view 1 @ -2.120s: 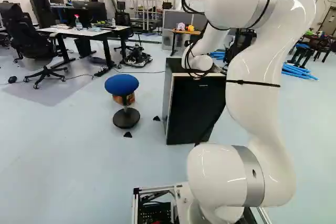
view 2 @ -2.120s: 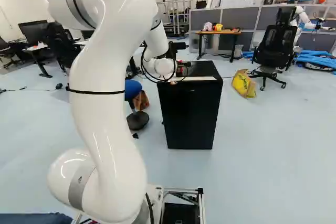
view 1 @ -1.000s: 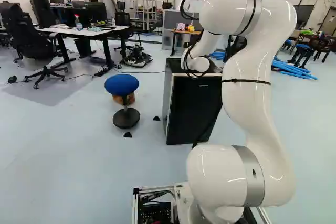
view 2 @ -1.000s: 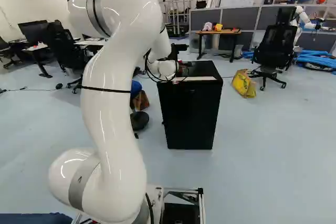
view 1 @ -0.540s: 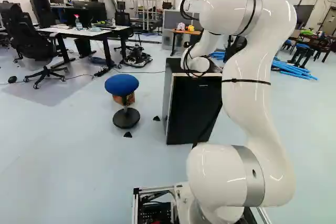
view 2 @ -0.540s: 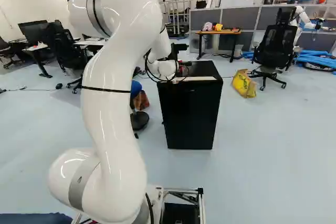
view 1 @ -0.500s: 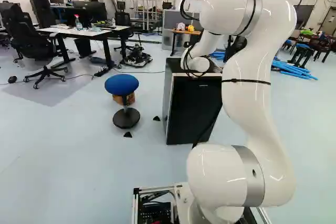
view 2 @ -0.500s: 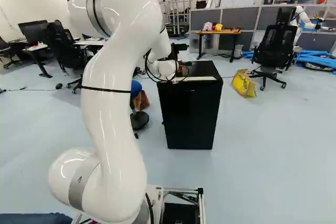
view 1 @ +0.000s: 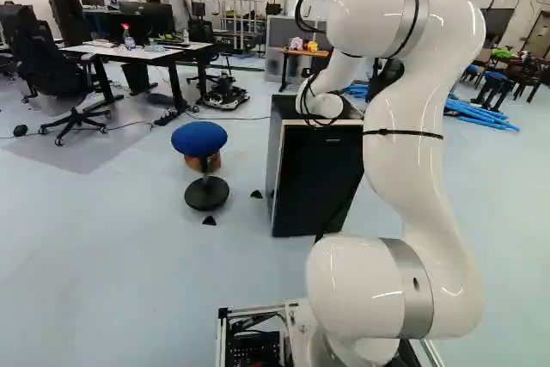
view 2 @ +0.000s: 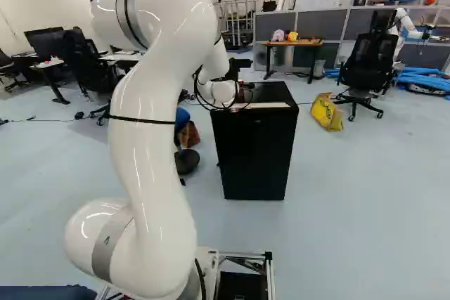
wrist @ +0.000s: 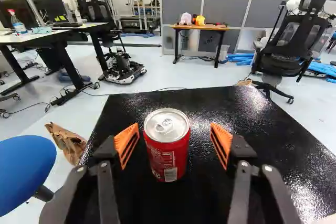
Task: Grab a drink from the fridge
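Pincer [wrist: 174,139] open, pads [wrist: 126,142] clear left and right of red can [wrist: 167,153], upright on fridge [view 2: 254,152]. Probably full, fairly heavy; smooth, thin-walled, slippery if damp. Best hold: mid-body, firm, no crushing.

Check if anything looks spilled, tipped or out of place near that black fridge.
Nothing looks spilled: the red metal can stands upright on the boxy black fridge, within the open claw. Out of place, perhaps: a crumpled brown paper bag by the round blue stool and a slumped yellow bag, both on the floor like dropped things.
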